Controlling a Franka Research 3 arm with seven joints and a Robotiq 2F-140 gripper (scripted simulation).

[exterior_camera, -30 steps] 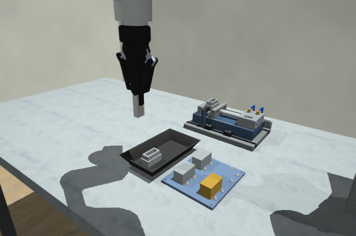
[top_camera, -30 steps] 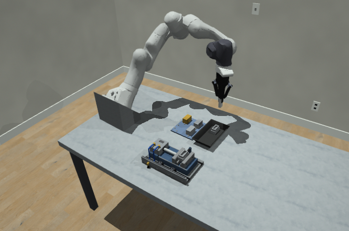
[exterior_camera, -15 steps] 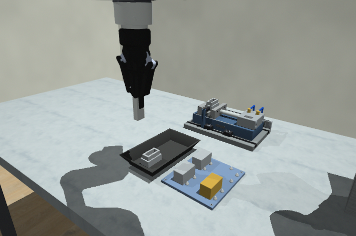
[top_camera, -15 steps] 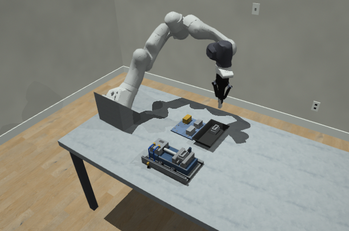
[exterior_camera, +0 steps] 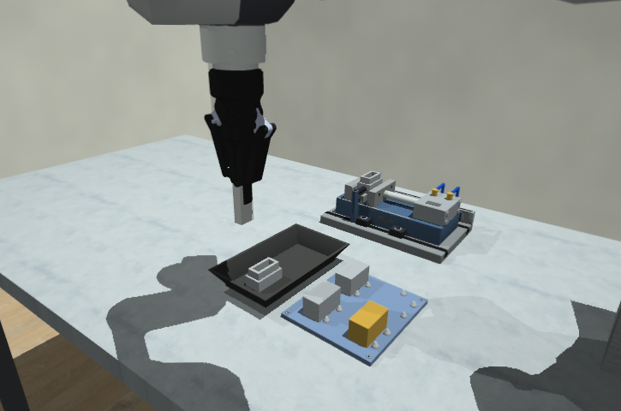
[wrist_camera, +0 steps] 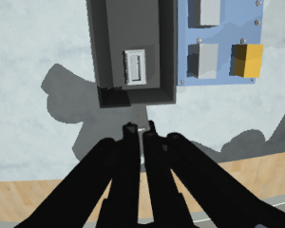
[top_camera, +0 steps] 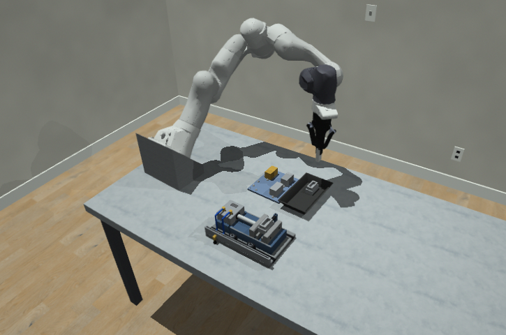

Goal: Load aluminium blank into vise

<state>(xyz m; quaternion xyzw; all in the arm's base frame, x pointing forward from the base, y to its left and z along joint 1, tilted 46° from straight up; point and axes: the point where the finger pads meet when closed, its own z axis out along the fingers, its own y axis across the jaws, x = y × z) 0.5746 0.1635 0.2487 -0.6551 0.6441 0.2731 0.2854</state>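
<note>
My gripper is shut and empty. It hangs high above the table, just beyond the far end of the black outfeed tray. One grey finished part lies pocket up on the tray floor. A second pocketed part sits in the vise, at the end away from the hoses. The blue infeed plate carries two aluminium blanks and one brass blank.
A grey slanted panel stands in front of the arm's base at the table's back left. The tray and plate lie side by side, with the vise nearer the table's front edge. The table's far edge runs close under my gripper in the wrist view.
</note>
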